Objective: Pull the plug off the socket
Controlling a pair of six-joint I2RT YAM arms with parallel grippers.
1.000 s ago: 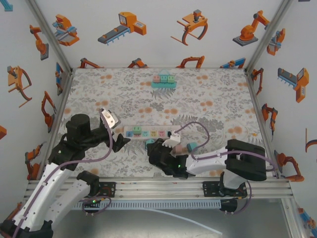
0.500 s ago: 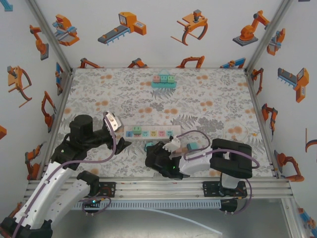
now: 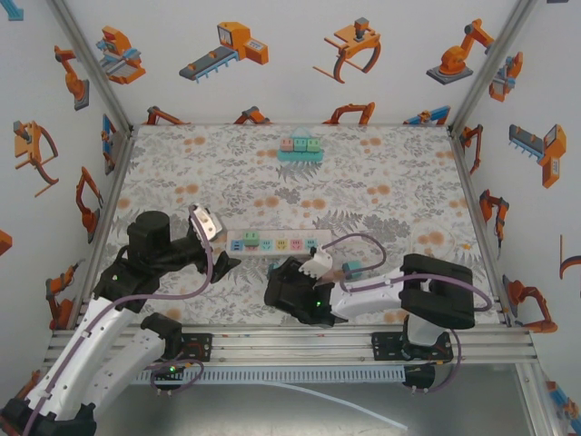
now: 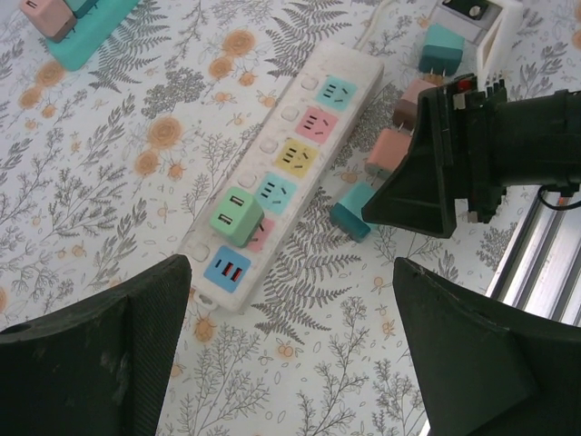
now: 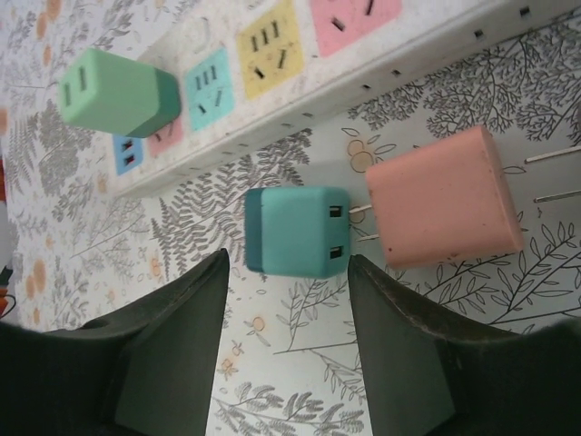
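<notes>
A white power strip (image 3: 289,243) (image 4: 272,145) (image 5: 381,77) lies across the table with a green plug (image 3: 251,242) (image 4: 234,216) (image 5: 118,93) seated near its left end. My left gripper (image 3: 221,262) (image 4: 290,363) hangs open over bare cloth, just in front of that end. My right gripper (image 3: 275,274) (image 5: 286,336) is open and low on the strip's near side. A loose teal plug (image 4: 352,211) (image 5: 298,231) lies just beyond its fingertips, untouched. A loose pink plug (image 5: 443,196) rests beside it.
More loose plugs, pink (image 4: 388,150) and teal (image 4: 440,50), lie near the strip's right half. A teal tray (image 3: 300,154) (image 4: 86,41) with small blocks stands at the back. A metal rail (image 4: 545,282) runs along the near edge. White walls enclose the table.
My right gripper has come down a little toward the table at the strip's front. The left gripper has crept slightly closer to the strip's left end.
</notes>
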